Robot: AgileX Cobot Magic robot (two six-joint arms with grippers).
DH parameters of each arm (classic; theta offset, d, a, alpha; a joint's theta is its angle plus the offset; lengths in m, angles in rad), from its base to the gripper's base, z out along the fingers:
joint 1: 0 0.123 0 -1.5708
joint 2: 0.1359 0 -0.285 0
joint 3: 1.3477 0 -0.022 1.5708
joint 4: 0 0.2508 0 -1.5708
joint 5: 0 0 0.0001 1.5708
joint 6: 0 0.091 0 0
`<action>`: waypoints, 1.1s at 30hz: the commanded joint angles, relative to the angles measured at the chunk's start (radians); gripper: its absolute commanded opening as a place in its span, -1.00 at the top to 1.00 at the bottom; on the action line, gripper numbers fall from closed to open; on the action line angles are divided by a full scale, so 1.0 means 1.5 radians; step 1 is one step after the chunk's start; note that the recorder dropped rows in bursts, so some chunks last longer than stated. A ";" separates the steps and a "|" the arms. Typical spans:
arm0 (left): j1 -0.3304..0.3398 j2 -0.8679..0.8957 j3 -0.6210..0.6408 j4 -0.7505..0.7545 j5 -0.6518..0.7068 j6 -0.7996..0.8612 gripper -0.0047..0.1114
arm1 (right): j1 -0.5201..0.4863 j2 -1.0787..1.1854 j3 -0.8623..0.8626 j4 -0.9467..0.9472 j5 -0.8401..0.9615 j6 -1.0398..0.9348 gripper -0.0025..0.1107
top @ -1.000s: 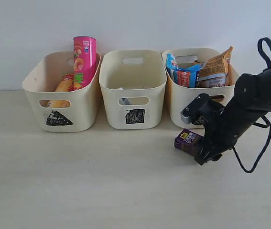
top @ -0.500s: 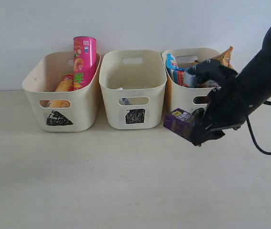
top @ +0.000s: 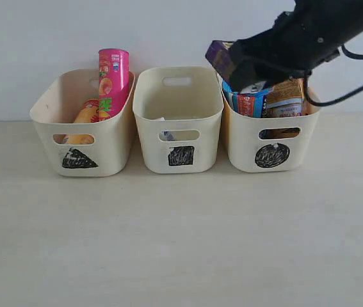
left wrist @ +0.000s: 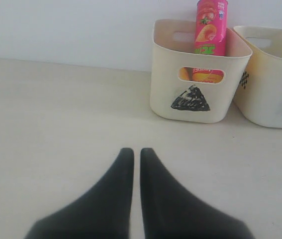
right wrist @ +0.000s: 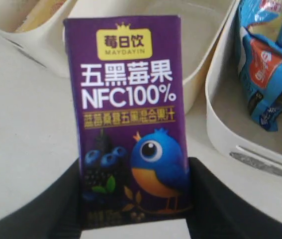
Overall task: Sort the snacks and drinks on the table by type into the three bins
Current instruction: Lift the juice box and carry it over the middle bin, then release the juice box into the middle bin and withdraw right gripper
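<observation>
My right gripper [top: 233, 64] is shut on the dark purple drink carton [top: 217, 55], held in the air above the gap between the square bin [top: 149, 141] and the circle bin [top: 242, 150]. The right wrist view shows the carton [right wrist: 131, 99] upright between both fingers [right wrist: 215, 199]. The pink chip tube [top: 113, 75] stands in the triangle bin [top: 45, 131], with the yellow tube [top: 86, 115] lying beside it. The blue packet [top: 245, 102] and the orange-brown packet [top: 287, 94] sit in the circle bin. My left gripper [left wrist: 136, 152] is shut and empty over bare table, out of the exterior view.
The three bins stand in a row against the white wall. A bit of a white item [top: 167, 135] shows through the square bin's handle hole. The left wrist view shows the triangle bin [left wrist: 165, 84] and the pink tube [left wrist: 211, 25] ahead of the fingers.
My right arm has lifted the purple carton from the table in front of the circle bin, up and leftward to above the bin rims. The left gripper has not moved.
</observation>
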State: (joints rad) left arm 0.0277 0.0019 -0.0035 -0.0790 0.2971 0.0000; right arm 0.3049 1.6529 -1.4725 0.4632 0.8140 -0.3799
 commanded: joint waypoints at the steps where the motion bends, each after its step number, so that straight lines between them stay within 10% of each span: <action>1: 0.002 -0.001 0.002 -0.008 -0.006 0.000 0.85 | 0.068 0.076 -0.127 -0.153 -0.001 0.119 0.96; 24: 0.002 -0.001 0.002 -0.008 -0.006 0.000 0.85 | 0.096 0.355 -0.396 -0.305 -0.030 0.236 0.94; 33: 0.002 -0.001 0.002 -0.008 -0.006 0.000 0.85 | 0.096 0.379 -0.396 -0.309 -0.075 0.235 0.15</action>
State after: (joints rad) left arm 0.0277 0.0019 -0.0035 -0.0790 0.2971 0.0000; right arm 0.4477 2.2216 -2.0534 0.0084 0.7369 -0.0245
